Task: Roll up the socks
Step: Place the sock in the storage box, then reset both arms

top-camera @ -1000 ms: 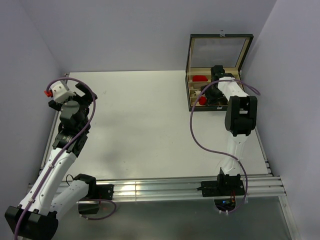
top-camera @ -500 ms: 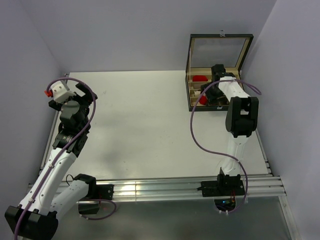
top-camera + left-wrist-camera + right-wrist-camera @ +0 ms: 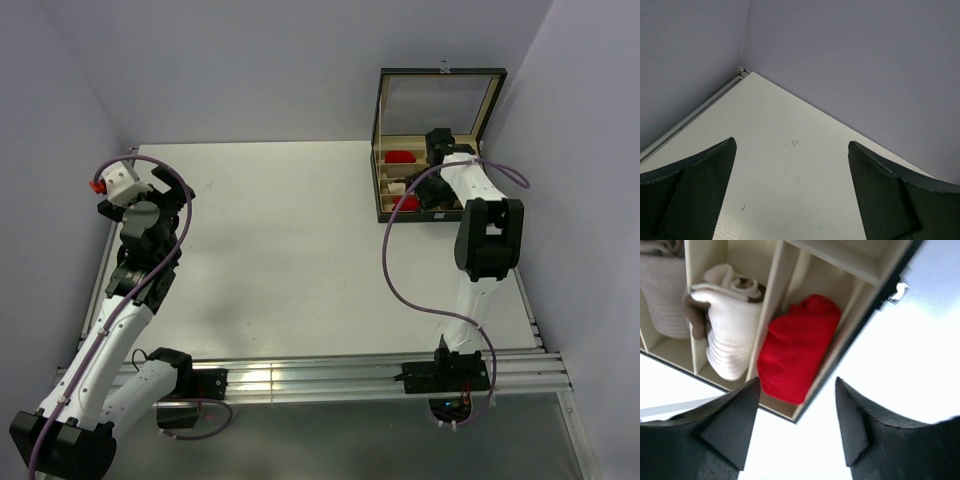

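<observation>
The red sock (image 3: 797,352) lies bundled in a corner compartment of the open wooden box (image 3: 775,295). Beside it, in the neighbouring slot, sits the cream sock (image 3: 730,337), rolled, with brown showing at its end. My right gripper (image 3: 797,382) hovers above the box's corner, open, with nothing between its fingers. From the top, the red sock (image 3: 406,202) shows at the box's front left and the right gripper (image 3: 437,143) is over the box's front. My left gripper (image 3: 172,187) stands open and empty at the far left, over bare table (image 3: 790,165).
The box (image 3: 383,215) stands at the back right with its lid (image 3: 436,100) upright. Another red item (image 3: 400,157) lies at its rear, and a pale ribbed bundle (image 3: 665,295) fills a further slot. Walls close the table on the left, back and right.
The right arm has risen a little and shifted slightly right. The left arm has not moved.
</observation>
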Available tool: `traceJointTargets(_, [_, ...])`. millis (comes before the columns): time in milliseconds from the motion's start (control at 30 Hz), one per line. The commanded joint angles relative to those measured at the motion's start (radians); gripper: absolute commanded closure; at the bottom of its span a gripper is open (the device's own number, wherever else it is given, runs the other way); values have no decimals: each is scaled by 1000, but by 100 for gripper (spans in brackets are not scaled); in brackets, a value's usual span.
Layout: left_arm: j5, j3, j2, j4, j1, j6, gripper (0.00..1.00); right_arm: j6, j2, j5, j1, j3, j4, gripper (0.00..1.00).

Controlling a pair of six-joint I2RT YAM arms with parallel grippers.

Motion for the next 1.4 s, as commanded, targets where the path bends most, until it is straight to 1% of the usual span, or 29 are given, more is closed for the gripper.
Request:
traceJointTargets(0, [-11,-7,0,41,-4,22,1,-33,-87,38,4,-3,-38,34])
traceJointTargets(33, [-11,-7,-1,41,-4,22,0,-36,-90,44,4,6,-43,37])
traceJointTargets(67, [-11,-7,0,41,-4,22,1,-39,-96,58,30,6,-44,40])
traceJointTargets(100, [-8,-7,0,41,-4,22,1,-52,-105,72,33,5,-29,47])
traceJointTargets(200, [-7,-5,0,41,-4,22,1,-81,-153,64,41,-24,24,60])
traceJointTargets(267, [-14,-5,-3,39,-4,24,1,-107,-174,67,43,-46,43,63])
traceJointTargets(367, [-14,0,-6,33,-4,22,1,-190,-252,79,43,-95,95,63])
traceJointTargets(400, [-14,3,-8,32,-4,22,1,-246,-309,84,43,-112,133,61])
traceJointTargets(467, [-13,6,-15,24,-4,21,1,-294,-378,119,44,-166,163,58])
traceJointTargets(500, [-14,13,-20,16,-4,18,1,-353,-453,130,43,-184,195,55])
traceJointTargets(667, [-36,52,-57,-23,-4,2,1,-535,-689,237,43,-255,235,49])
traceJointTargets(700, [-39,64,-60,-40,-4,-2,1,-588,-769,250,43,-262,244,47])
traceJointTargets(767, [-46,91,-69,-122,-2,-14,1,-645,-855,274,43,-297,262,44])
traceJointTargets(800, [-45,125,-72,-148,-2,-21,1,-689,-942,282,43,-310,279,42])
traceJointTargets(867, [-36,174,-84,-229,-2,-31,1,-746,-1033,297,43,-362,302,37])
traceJointTargets(900, [-30,191,-90,-260,-2,-33,0,-768,-1123,293,43,-380,327,35])
traceJointTargets(967, [-8,236,-115,-333,-2,-40,1,-805,-1214,291,43,-446,353,32])
traceJointTargets(1000, [-3,248,-126,-353,-2,-42,1,-829,-1301,288,43,-486,368,28])
traceJointTargets(1067, [16,275,-162,-387,-2,-34,1,-862,-1386,281,43,-528,387,25])
traceJointTargets(1100, [20,285,-175,-422,-2,-31,1,-884,-1460,280,43,-561,396,23])
traceJointTargets(1167, [21,306,-210,-459,-4,-27,1,-902,-1531,290,46,-598,403,23])
traceJointTargets(1200, [15,308,-224,-485,-2,-24,0,-917,-1594,291,55,-633,411,22])
traceJointTargets(1367, [9,288,-299,-551,-4,-28,0,-952,-1751,303,81,-736,437,21])
